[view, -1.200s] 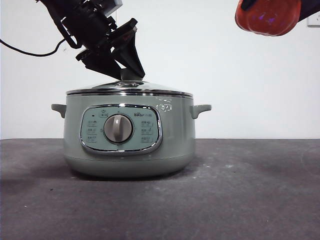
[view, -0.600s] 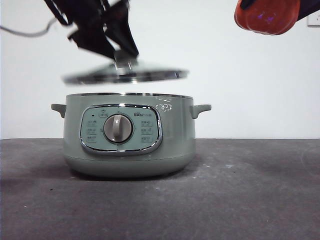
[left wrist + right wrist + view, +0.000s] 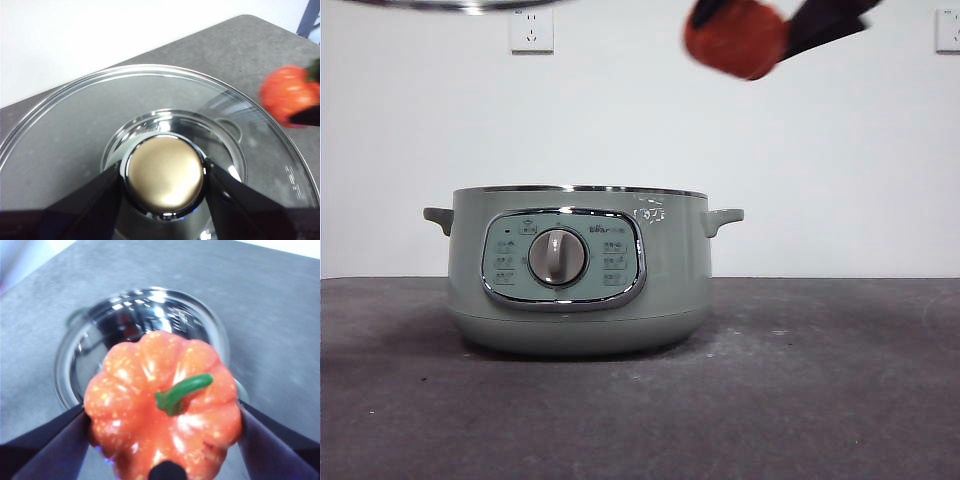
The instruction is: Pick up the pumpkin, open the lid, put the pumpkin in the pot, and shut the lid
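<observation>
1. The sage-green electric pot (image 3: pixel 576 270) stands uncovered on the grey desk (image 3: pixel 820 400), near the middle of its width, its control panel and grey dial (image 3: pixel 557 257) facing the front edge; the right wrist view shows its shiny steel inside (image 3: pixel 125 325).
2. The left gripper (image 3: pixel 165 175) has its two black jaws closed against either side of the round knob (image 3: pixel 164 172) of the glass lid (image 3: pixel 70 130) and holds the lid in the air. In the front view only a sliver of the lid's chrome rim (image 3: pixel 460 5) shows at the top edge, high above the pot's left part.
3. The right gripper (image 3: pixel 162 440) clamps the orange ribbed pumpkin (image 3: pixel 165 410) between its jaws, one on each flank, green stem (image 3: pixel 182 389) turned toward the camera.
4. In the front view the pumpkin (image 3: pixel 735 38) is blurred, high in the air above the pot's right handle (image 3: pixel 725 217); the right wrist view puts it over the open pot's rim.
5. A white wall socket (image 3: pixel 531 30) sits on the wall behind.
</observation>
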